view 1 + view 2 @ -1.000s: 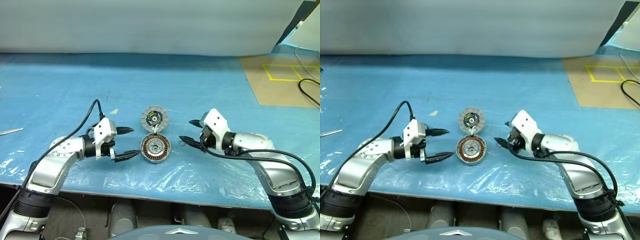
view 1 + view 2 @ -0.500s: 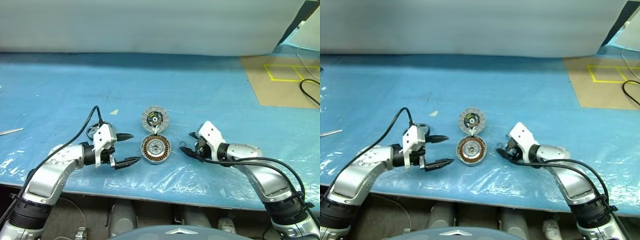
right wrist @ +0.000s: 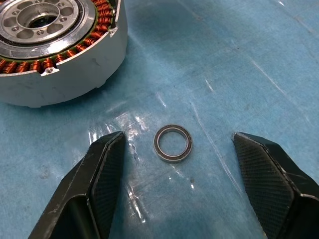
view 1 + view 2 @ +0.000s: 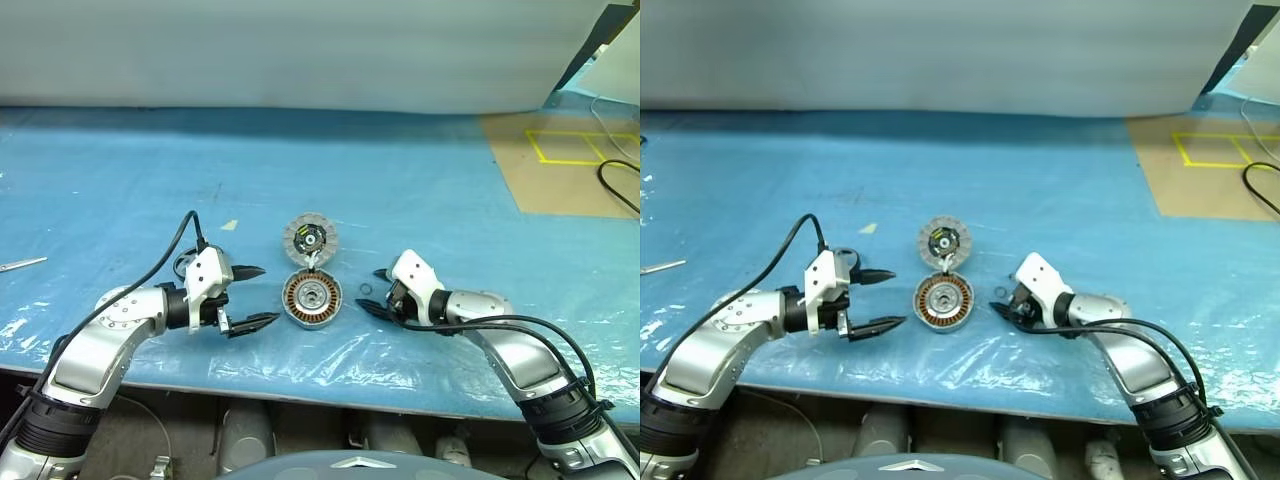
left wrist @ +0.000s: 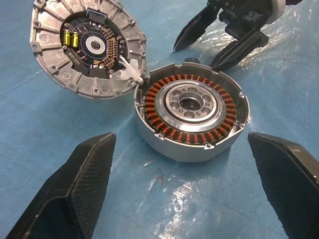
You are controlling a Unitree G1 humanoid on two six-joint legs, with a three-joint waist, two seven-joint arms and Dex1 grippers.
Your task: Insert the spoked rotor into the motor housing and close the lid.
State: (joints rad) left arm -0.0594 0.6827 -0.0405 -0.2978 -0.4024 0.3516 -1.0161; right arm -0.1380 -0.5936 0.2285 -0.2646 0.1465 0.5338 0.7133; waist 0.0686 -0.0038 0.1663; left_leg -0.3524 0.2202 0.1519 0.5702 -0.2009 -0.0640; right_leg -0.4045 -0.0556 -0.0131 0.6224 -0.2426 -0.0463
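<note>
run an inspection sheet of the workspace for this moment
surface: blue sheet under clear plastic film
job's things: motor housing open, copper windings showing; lid swung back, joined at the housing's edge; spoked rotor lies behind the left gripper
clutter: small ring on the film between the right gripper's fingers; white scrap
grippers: left gripper open, empty; right gripper open, low over the ring
cables: black cable along the left arm
surroundings: yellow tape square on brown board

Small dark metal ring (image 3: 173,143) flat on blue plastic-covered table (image 4: 420,190), yellow-taped brown board (image 4: 560,160) beyond.
</note>
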